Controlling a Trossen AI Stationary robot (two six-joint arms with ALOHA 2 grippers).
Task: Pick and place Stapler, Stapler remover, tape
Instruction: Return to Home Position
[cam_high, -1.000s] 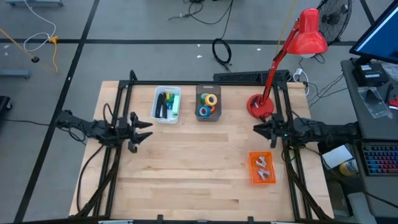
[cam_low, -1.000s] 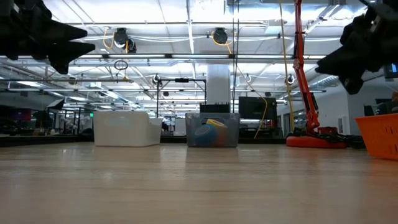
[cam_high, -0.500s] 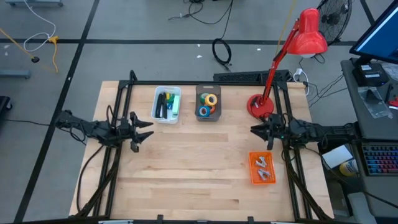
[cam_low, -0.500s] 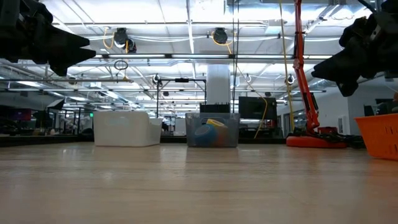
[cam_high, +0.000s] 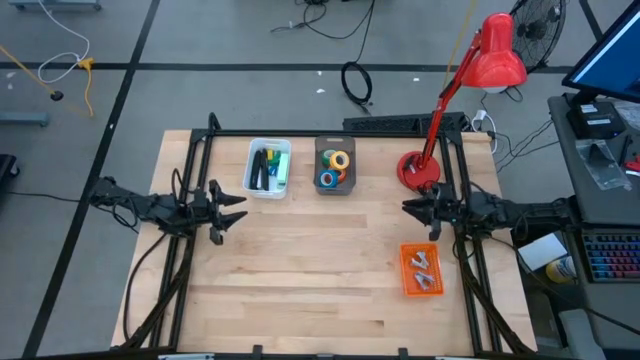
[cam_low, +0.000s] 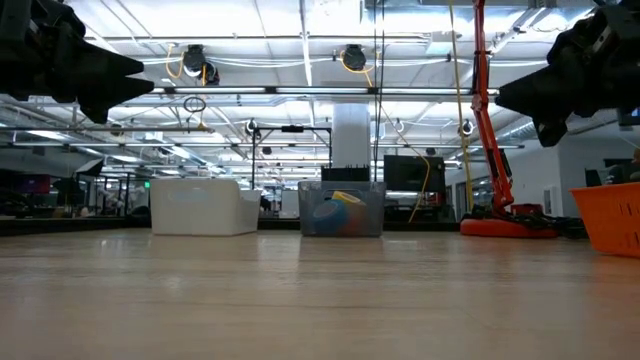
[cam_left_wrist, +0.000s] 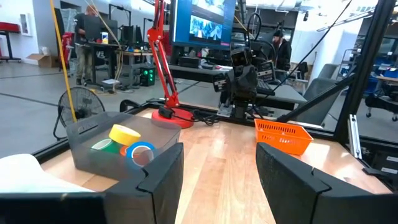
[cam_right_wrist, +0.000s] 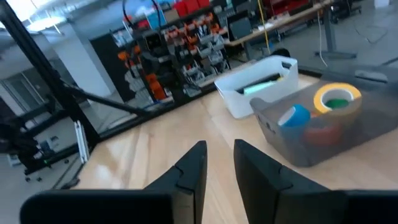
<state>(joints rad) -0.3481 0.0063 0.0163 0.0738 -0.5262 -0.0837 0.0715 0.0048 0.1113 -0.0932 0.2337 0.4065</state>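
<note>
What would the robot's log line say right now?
left pincer open, empty | right pincer narrowly open, empty | tape rolls in dark bin | staple removers in orange basket

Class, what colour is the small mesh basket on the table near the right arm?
Orange. The basket shows best in the high view.

Orange basket (cam_low: 610, 215) cut off at the low view's right edge, white bin (cam_low: 203, 214) walls hiding its contents there, tape (cam_low: 335, 213) blurred behind the grey bin (cam_low: 373, 224) wall
</note>
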